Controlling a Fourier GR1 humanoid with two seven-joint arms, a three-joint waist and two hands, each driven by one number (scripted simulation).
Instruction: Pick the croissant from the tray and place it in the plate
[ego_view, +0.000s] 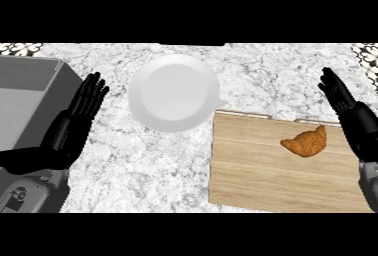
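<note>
Some things run off the edges

The wooden tray (258, 170) seems cut off low down; the right hand (353, 117) is partly hidden at the side

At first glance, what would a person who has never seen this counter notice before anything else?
Probably the golden-brown croissant, alone on the wooden tray at the right, the one warm colour on the grey marble counter. Next, the white plate at upper centre, empty, just left of the tray's far corner. The black left hand and right hand rest open at the two sides.

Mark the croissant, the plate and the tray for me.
croissant (306, 142), head view, middle of its brown body.
plate (140, 80), head view, left rim.
tray (258, 180), head view, bare wooden board below the croissant.
</note>
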